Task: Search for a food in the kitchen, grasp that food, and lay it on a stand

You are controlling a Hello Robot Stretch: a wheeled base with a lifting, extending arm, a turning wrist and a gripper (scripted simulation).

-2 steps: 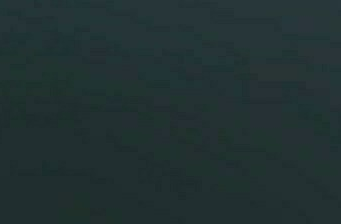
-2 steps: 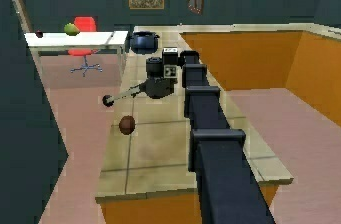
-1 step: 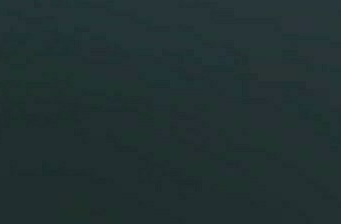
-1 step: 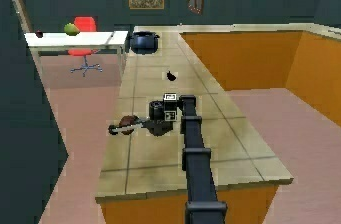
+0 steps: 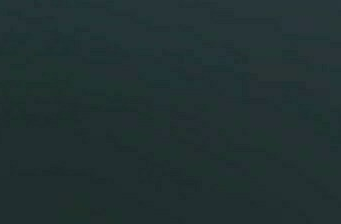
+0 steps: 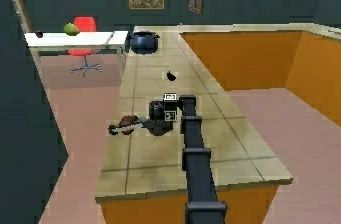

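Note:
In the arm side view my arm (image 6: pixel 200 170) rises over a long tiled countertop (image 6: pixel 218 125). At its far end are the white marker squares and, left of them, my gripper (image 6: pixel 118 127) with its thin fingers. A small reddish-brown thing (image 6: pixel 130 122) lies on the countertop at the fingers. I cannot tell whether the gripper holds it. Farther along the counter sits a small dark thing (image 6: pixel 171 74).
A dark pot (image 6: pixel 143 42) stands at the counter's far end. Beyond it a white table (image 6: pixel 88 40) carries a green and red round thing (image 6: pixel 75 27), with a red swivel chair (image 6: pixel 83 58) under it. Orange counter walls (image 6: pixel 248 55) enclose pink floor. A dark teal surface (image 5: pixel 168 110) faces the forward view.

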